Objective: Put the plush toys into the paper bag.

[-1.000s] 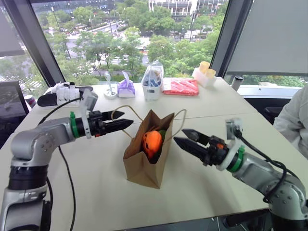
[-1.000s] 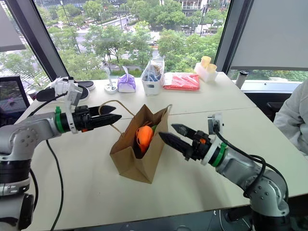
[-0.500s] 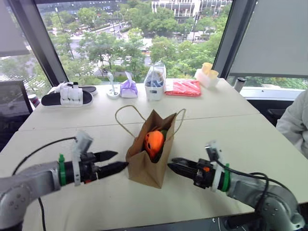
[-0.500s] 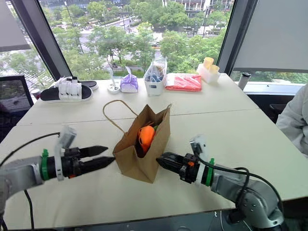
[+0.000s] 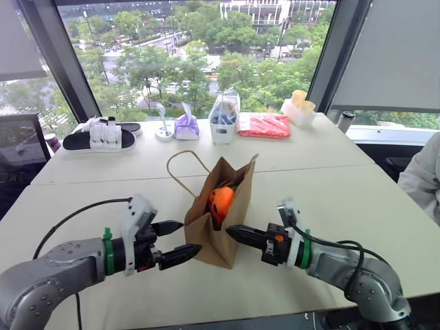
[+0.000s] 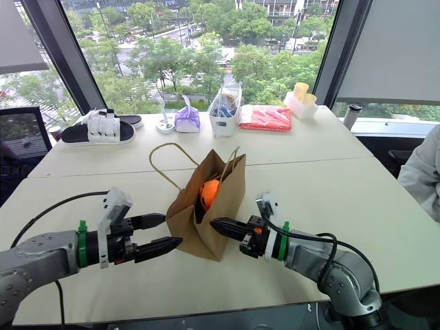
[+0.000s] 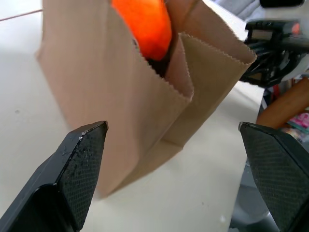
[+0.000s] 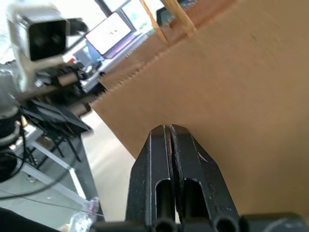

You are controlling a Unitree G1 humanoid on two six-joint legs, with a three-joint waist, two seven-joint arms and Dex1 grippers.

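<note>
Bag [image 5: 218,223] stands upright near the middle of the table [image 5: 330,199], mouth open, one loop handle flopped to the far left. Orange toy [image 5: 221,202] sits high in the mouth, only partly sunk. A sliver of green [image 5: 234,187] shows just behind it, probably the green toy, too little visible to be sure.

Left tool [image 5: 176,240] is at the bag's near left, fingers spread wide, nothing between them; upper tip looks touching or just beside the bag's left wall, cannot tell which. Right tool [image 5: 235,233] is clenched flat, fingers pressed together, nothing gripped, tip at or just beside the bag's right wall high up, near the rim.

Judgement: both toys appear in the bag, task close to done.

Risks from here:
- Bag is light, tall and narrow at the base. A sideways nudge from either tool high on a wall could slide or tip it; the two tips flank it from opposite sides, so uneven pushes would twist it.
- Orange toy rides high. If the bag tips toward the near edge, it could roll out onto the table.
- Right tip pressed into the paper could dent or crease the wall and squeeze the toy upward.
- Left tool's spread fingers could snag the serrated rim or the handle on withdrawal and drag the bag.

Far-edge clutter is well apart, no concern.
</note>
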